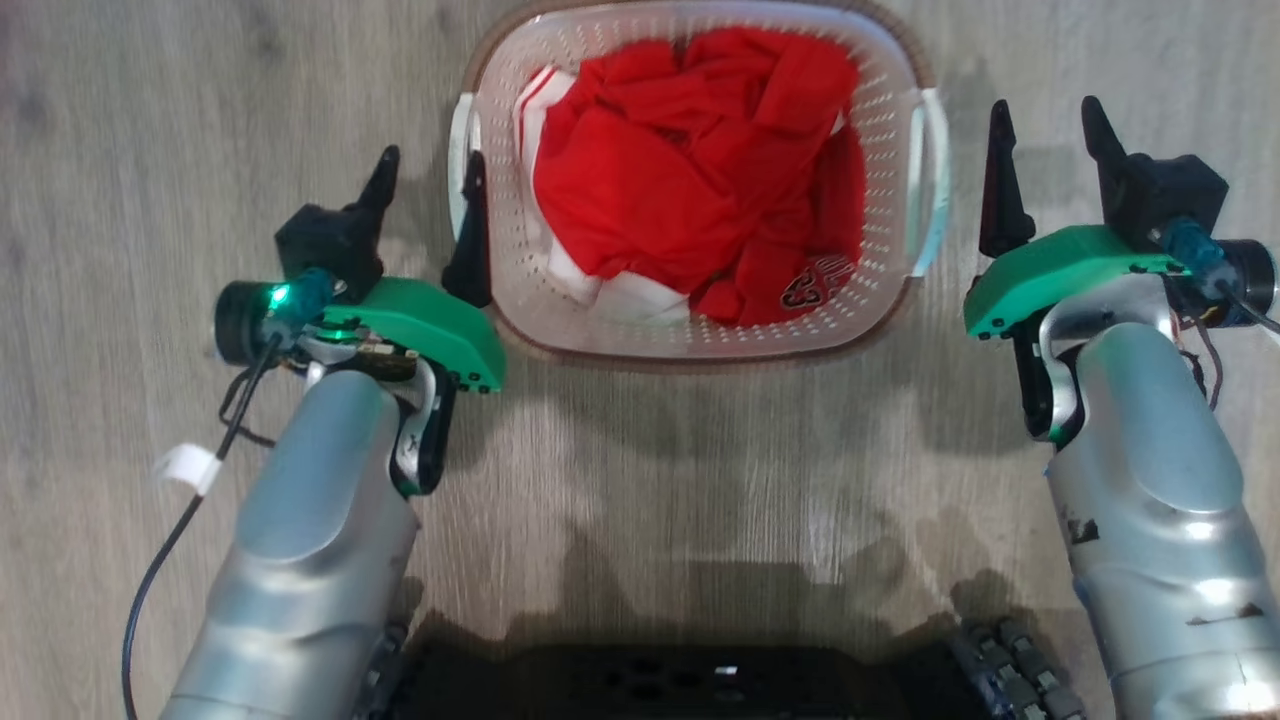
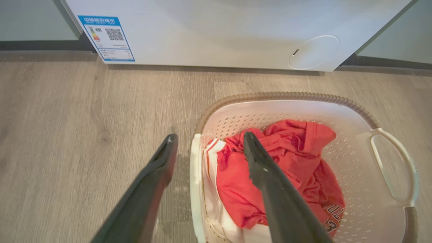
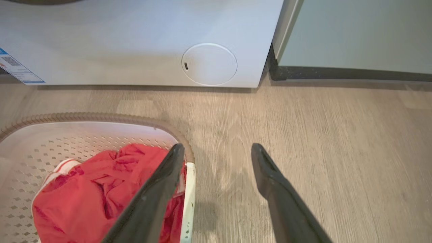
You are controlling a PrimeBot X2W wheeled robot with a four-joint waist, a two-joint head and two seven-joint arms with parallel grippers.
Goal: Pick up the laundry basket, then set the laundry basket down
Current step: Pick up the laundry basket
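The laundry basket (image 1: 885,120), white and perforated with a brown rim (image 2: 287,96), stands on the wooden floor with red clothes (image 1: 690,170) inside. My left gripper (image 1: 430,165) is open astride the basket's left handle (image 2: 194,175): one finger is outside the basket, the other over the clothes (image 2: 310,168). My right gripper (image 1: 1047,110) is open beside the right handle (image 1: 935,180). In the right wrist view its inner finger overlaps the basket's edge and the handle (image 3: 189,195) shows just beside it, while the gripper (image 3: 217,146) holds nothing.
A white appliance (image 2: 216,33) with a blue label (image 2: 106,38) and a round cover (image 3: 209,64) stands just beyond the basket. A grey cabinet (image 3: 354,33) adjoins it on the right. My dark base (image 1: 680,680) is on the near side of the basket, with bare floor (image 1: 120,150) between them.
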